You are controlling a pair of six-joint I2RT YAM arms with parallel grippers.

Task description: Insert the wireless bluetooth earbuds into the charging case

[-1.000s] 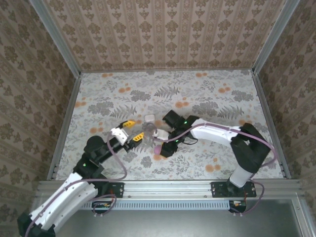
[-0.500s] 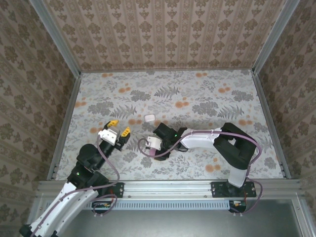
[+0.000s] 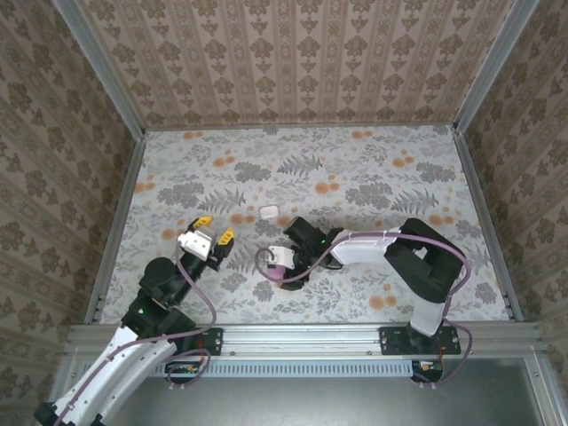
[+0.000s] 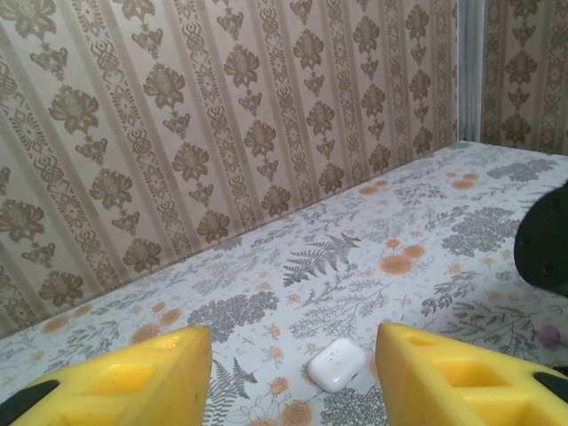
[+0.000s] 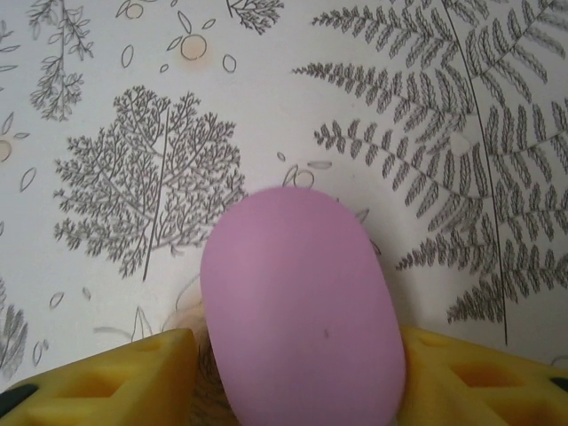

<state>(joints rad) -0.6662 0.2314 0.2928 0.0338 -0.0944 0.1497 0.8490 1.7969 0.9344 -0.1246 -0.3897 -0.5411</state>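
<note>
Right pincer (image 5: 297, 377) straddles the pink charging case (image 5: 297, 302) on the bench (image 3: 373, 169); whether it grips cannot be told. Left pincer (image 4: 293, 344) stands wide, holding nothing, facing the white charging case (image 4: 337, 364).

The white case (image 3: 269, 212) lies near the right tool (image 3: 283, 270).

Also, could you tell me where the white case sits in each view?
Top: the white case lies mid-table, slightly left of centre.
Left wrist: low centre, seen between the yellow fingers.
Right wrist: faces the pink case instead.
Landmark for top and left wrist: the orange flower cluster just beyond it.
</note>
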